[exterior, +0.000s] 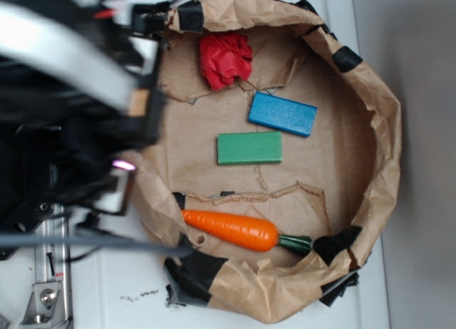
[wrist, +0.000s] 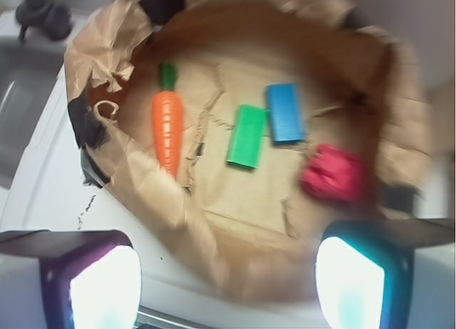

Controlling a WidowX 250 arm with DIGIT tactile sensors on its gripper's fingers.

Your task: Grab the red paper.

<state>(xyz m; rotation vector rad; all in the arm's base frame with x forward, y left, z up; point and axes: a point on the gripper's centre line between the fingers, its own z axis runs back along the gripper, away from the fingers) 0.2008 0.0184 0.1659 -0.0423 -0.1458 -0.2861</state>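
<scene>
The red paper point(exterior: 225, 58) is a crumpled bright red wad lying inside the brown paper bowl point(exterior: 377, 122), near its rim on the robot's side. In the wrist view the red paper point(wrist: 332, 174) lies just above my right fingertip point(wrist: 349, 283), well ahead of it. My gripper point(wrist: 224, 286) is open, its two lit pads far apart, with only the bowl's near wall and the white table between them. It hangs over the bowl's edge, apart from the wad. In the exterior view the arm point(exterior: 78, 115) is a dark blur at the left.
Inside the bowl also lie a blue block point(exterior: 282, 115), a green block point(exterior: 249, 148) and a toy carrot point(exterior: 235, 230). Black tape patches point(exterior: 191, 270) mark the raised, crumpled rim. A metal rail point(exterior: 48, 272) runs along the table's left.
</scene>
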